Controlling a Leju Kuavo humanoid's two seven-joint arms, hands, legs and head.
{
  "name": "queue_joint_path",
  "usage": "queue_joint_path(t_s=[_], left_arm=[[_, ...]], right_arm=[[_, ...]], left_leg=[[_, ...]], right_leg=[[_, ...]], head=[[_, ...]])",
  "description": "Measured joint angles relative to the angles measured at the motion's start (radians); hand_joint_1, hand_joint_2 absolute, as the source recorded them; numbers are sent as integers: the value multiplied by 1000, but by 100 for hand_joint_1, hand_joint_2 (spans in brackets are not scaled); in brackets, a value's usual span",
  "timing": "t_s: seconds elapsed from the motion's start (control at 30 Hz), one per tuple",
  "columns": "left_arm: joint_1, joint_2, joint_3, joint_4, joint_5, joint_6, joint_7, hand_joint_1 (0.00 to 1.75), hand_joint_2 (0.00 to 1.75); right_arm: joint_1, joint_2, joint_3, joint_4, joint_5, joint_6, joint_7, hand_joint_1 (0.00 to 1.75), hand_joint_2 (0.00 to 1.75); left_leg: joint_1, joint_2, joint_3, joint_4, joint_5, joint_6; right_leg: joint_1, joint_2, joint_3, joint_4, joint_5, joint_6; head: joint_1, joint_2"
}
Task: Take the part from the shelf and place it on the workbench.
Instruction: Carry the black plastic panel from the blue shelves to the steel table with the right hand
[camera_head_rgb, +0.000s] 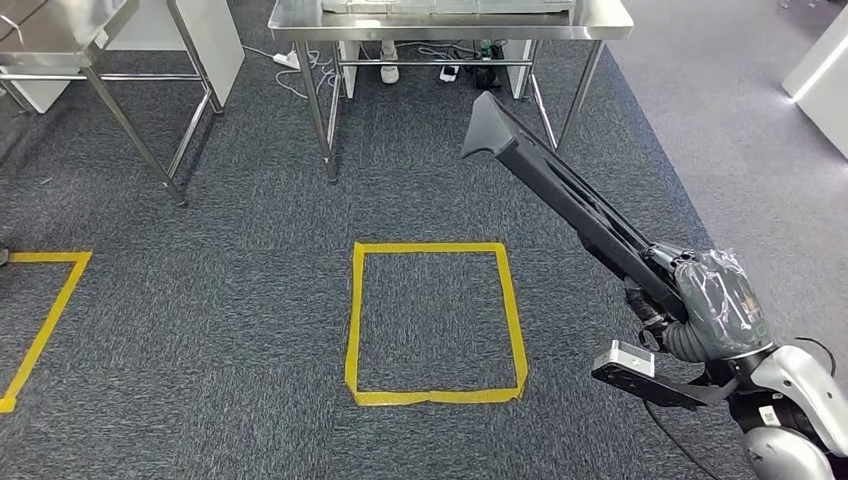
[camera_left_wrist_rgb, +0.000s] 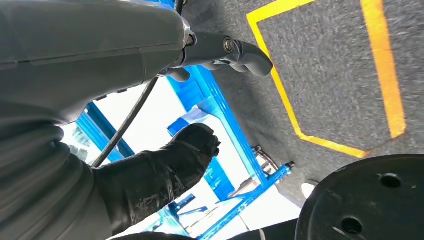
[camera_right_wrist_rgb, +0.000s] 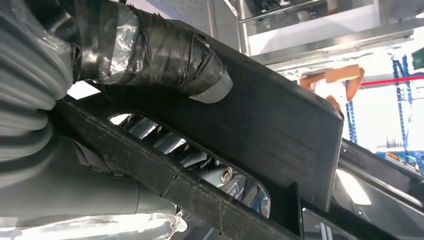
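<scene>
Head view: right hand (camera_head_rgb: 715, 300) has fingers clamped on long black part (camera_head_rgb: 560, 185), angled up over carpet toward steel bench (camera_head_rgb: 450, 22). Left hand (camera_left_wrist_rgb: 165, 165) fingers curled in, holding nothing.

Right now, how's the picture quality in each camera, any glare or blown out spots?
Head view: even light, sharp carpet, held black part clear. Left wrist view: background behind the blue frame blown out white. Right wrist view: bright glare at far right, part close and dark.
</scene>
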Motion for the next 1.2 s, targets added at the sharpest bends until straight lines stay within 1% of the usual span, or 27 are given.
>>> queue_joint_path(t_s=[0.1, 0.13, 0.17, 0.23, 0.27, 0.33, 0.37, 0.43, 0.47, 0.5, 0.53, 0.6, 0.63, 0.67, 0.73, 0.77, 0.8, 0.87, 0.93, 0.97, 1.0, 1.03, 1.07, 1.1, 1.13, 1.17, 1.2], left_arm=[[1, -1, -2, 0, 0, -1, -2, 0, 175], [0, -1, -2, 0, 0, -1, -2, 0, 175], [-2, -1, -2, 1, 0, -1, -3, 0, 175], [-5, 0, -3, 1, 0, -2, -4, 0, 175], [-6, -1, -3, 1, 0, -2, -4, 0, 175], [-7, -2, -3, 1, 0, -3, -5, 0, 175], [-7, -3, -3, 1, 0, -3, -5, 0, 175], [-5, -3, -3, 1, 0, -3, -5, 0, 175], [-4, -4, -3, 1, 0, -3, -5, 0, 175], [-1, -4, -4, 1, 0, -3, -5, 0, 175], [1, -5, -4, 1, 0, -3, -5, 0, 175], [7, -3, -4, 2, 0, -3, -5, 0, 175], [8, -1, -4, 4, 1, -3, -6, 0, 175], [9, 1, -4, 5, 1, -3, -6, 0, 175], [7, 3, -4, 6, 2, -3, -6, 0, 175], [7, 4, -5, 6, 2, -3, -6, 0, 175], [7, 4, -5, 7, 3, -3, -7, 0, 175], [5, 4, -5, 8, 4, -3, -7, 0, 175], [3, 2, -6, 8, 4, -4, -7, 0, 175], [3, 0, -7, 8, 4, -4, -7, 0, 175], [3, -3, -8, 8, 4, -4, -7, 0, 175], [3, -5, -10, 8, 4, -4, -7, 0, 175], [4, -7, -12, 9, 5, -4, -7, 0, 175], [5, -7, -13, 10, 5, -4, -7, 0, 175], [5, -6, -15, 11, 5, -4, -6, 0, 175], [3, -5, -16, 13, 6, -4, -6, 0, 175], [1, -4, -18, 14, 7, -4, -5, 0, 175]], right_arm=[[-3, 2, 1, 3, 0, 3, 0, 175, 175], [-5, 3, 2, 4, 0, 5, 0, 175, 175], [-7, 4, 3, 5, 0, 7, 0, 175, 175], [-10, 5, 4, 6, 1, 10, 0, 175, 175], [-12, 6, 4, 7, 1, 10, 0, 175, 175], [-17, 8, 6, 8, 1, 11, 0, 175, 175], [-19, 9, 6, 8, 1, 12, 0, 175, 175], [-21, 11, 7, 9, 1, 14, 1, 175, 175], [-22, 12, 8, 10, 1, 15, 2, 175, 175], [-22, 12, 8, 11, 1, 16, 2, 175, 175], [-22, 13, 8, 11, 1, 16, 3, 175, 175], [-27, 15, 9, 14, 3, 18, 4, 175, 175], [-31, 16, 10, 16, 6, 22, 8, 175, 175], [-35, 17, 12, 19, 9, 26, 13, 175, 175], [-43, 17, 14, 23, 17, 33, 22, 175, 175], [-47, 16, 15, 25, 20, 35, 24, 175, 175], [-55, 16, 15, 28, 22, 37, 24, 175, 175], [-70, 15, 17, 34, 30, 43, 31, 175, 175], [-83, 15, 20, 41, 49, 56, 46, 175, 175], [-91, 14, 24, 47, 65, 66, 57, 175, 175], [-103, 12, 30, 54, 88, 76, 69, 175, 175], [-121, 8, 39, 64, 123, 82, 82, 175, 175], [-145, 1, 52, 75, 169, 86, 96, 175, 175], [-174, -7, 68, 87, 220, 89, 108, 175, 175], [-208, -17, 89, 102, 269, 97, 117, 175, 175], [-245, -29, 112, 115, 305, 110, 122, 175, 175], [-283, -41, 136, 129, 328, 124, 123, 175, 175]], left_leg=[[-1, -1, 48, -2, -40, -10], [-1, -1, 55, -8, -49, -16], [-2, 0, 64, -13, -51, -22], [-2, 2, 66, -5, -39, -32], [-1, 4, 54, 29, -21, -37], [2, 5, -19, 149, -5, -46], [4, 5, -66, 211, -22, -50], [6, 5, -143, 273, -103, -56], [6, 5, -163, 265, -135, -57], [6, 5, -172, 233, -140, -54], [5, 5, -172, 180, -109, -48], [-3, 0, -157, 73, 21, -27], [-9, -4, -147, 40, 71, -18], [-16, -7, -136, 22, 96, -12], [-25, -8, -103, 0, 84, -3], [-25, -7, -82, -10, 80, 3], [-23, -5, -63, -16, 73, 11], [-17, -3, -35, -21, 58, 19], [-11, -4, -15, -21, 37, 17], [-5, -5, -3, -21, 25, 12], [1, -7, 11, -20, 12, 4], [8, -8, 26, -19, -2, -4], [14, -8, 40, -17, -18, -15], [18, -7, 54, -12, -35, -24], [18, -5, 62, -10, -48, -33], [18, -2, 69, -11, -58, -41], [17, 0, 74, -8, -59, -48]], right_leg=[[8, -3, 24, -156, 147, -12], [11, -4, 30, -181, 177, -17], [14, -4, 34, -191, 186, -21], [13, -1, 55, -209, 182, -31], [11, 0, 69, -218, 178, -38], [12, -1, 102, -234, 164, -49], [13, -1, 118, -239, 154, -53], [16, -1, 152, -245, 130, -55], [17, -1, 171, -246, 116, -55], [19, -1, 190, -246, 102, -55], [21, 0, 207, -247, 88, -55], [23, 5, 236, -248, 61, -52], [21, 8, 247, -250, 47, -47], [17, 12, 261, -245, 41, -41], [9, 14, 274, -217, 48, -28], [8, 11, 266, -182, 57, -25], [8, 8, 242, -136, 59, -21], [9, 4, 166, -29, 30, -13], [4, 3, 87, 37, -32, -4], [-1, 3, 60, 38, -53, 3], [-7, 2, 44, 14, -54, 11], [-13, 1, 39, -32, -27, 20], [-21, -3, 41, -89, 34, 31], [-25, -10, 42, -136, 93, 37], [-26, -14, 45, -168, 139, 33], [-26, -17, 47, -182, 166, 25], [-23, -17, 48, -183, 163, 13]], head=[[1, 0], [1, 0], [1, 0], [1, 0], [1, 0], [1, 0], [1, 0], [1, 0], [1, 0], [1, 0], [1, 0], [1, 0], [2, 0], [2, 0], [2, 0], [2, 0], [2, 0], [3, 0], [3, 0], [3, 0], [3, 0], [3, 0], [3, 0], [3, 0], [3, 0], [2, 0], [2, 0]])
